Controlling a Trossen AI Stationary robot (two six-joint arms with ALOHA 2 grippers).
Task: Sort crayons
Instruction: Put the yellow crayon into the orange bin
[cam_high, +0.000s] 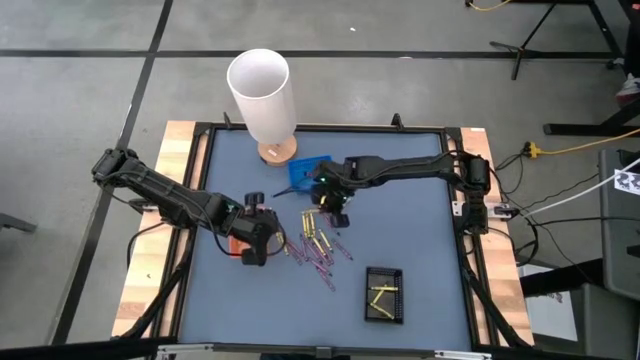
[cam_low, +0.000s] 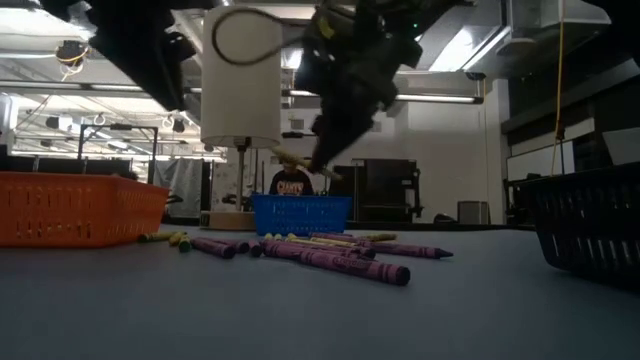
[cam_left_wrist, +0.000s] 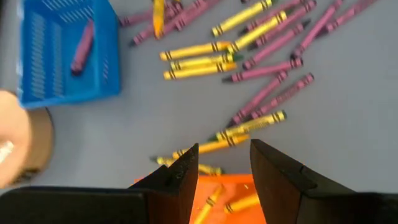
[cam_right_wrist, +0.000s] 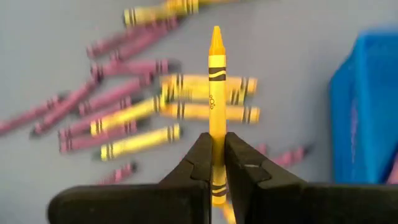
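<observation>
Crayons (cam_high: 318, 246) lie scattered in a loose heap on the blue-grey desk (cam_high: 420, 230), yellow and purple sticks mixed, stretching from just beside the left gripper toward the desk's middle. Nearest the front edge sits a black tray (cam_high: 384, 294) with a couple of yellow crayons inside, well apart from the heap.

At the left of the heap the left gripper (cam_left_wrist: 224, 163) hangs over an orange tray (cam_left_wrist: 227, 198) that holds a few orange-gold crayons. Its jaws stand partly open with nothing between them; the closest loose crayons lie on the desk just beyond the fingertips, not touching them.

Farther back, above the far end of the heap, the right gripper (cam_right_wrist: 215, 163) pinches a single yellow crayon (cam_right_wrist: 216, 93) in narrow jaws. The stick is clamped near its blunt end and runs straight out past the fingertips, its point leading, clear of the desk and of the crayons below. In the low view it shows as a slanted stick under the dark gripper, raised above the pile.

Just behind that gripper stands a blue tray (cam_high: 303, 171) with one purple crayon (cam_left_wrist: 81, 46) lying in it. Beyond it, at the desk's far edge, a tall white cylinder (cam_high: 262, 92) rises from a round wooden base (cam_high: 277, 152).
</observation>
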